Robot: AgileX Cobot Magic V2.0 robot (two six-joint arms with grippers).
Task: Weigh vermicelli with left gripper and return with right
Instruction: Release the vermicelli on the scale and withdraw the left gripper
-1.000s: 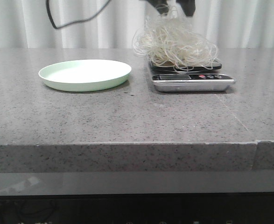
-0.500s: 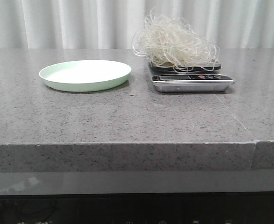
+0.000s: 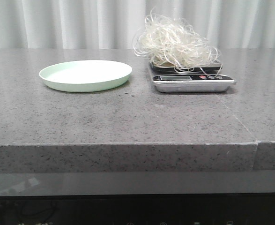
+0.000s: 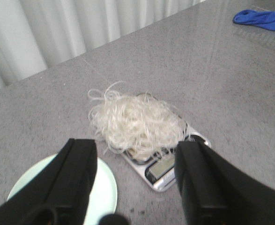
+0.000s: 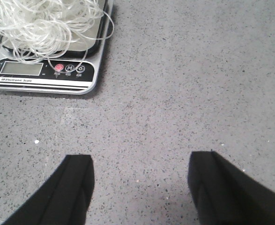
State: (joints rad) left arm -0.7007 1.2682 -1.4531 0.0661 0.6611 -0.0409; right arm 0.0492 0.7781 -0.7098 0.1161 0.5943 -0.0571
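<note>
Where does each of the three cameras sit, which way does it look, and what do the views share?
Front view: level with the table's edge, facing forward at the plate and vermicelli on the scale; no arm shows.
Left wrist view: above, looking down at the vermicelli; open left gripper shows.
Right wrist view: low over the table beside the scale; open right gripper shows.
All share the scale and vermicelli.

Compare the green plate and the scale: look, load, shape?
The plate is pale green and round; the scale is silver and black, rectangular, with a display and buttons. The plate holds nothing; the scale carries the vermicelli, strands draping over its edge. Both sit flat on the grey counter, side by side.
</note>
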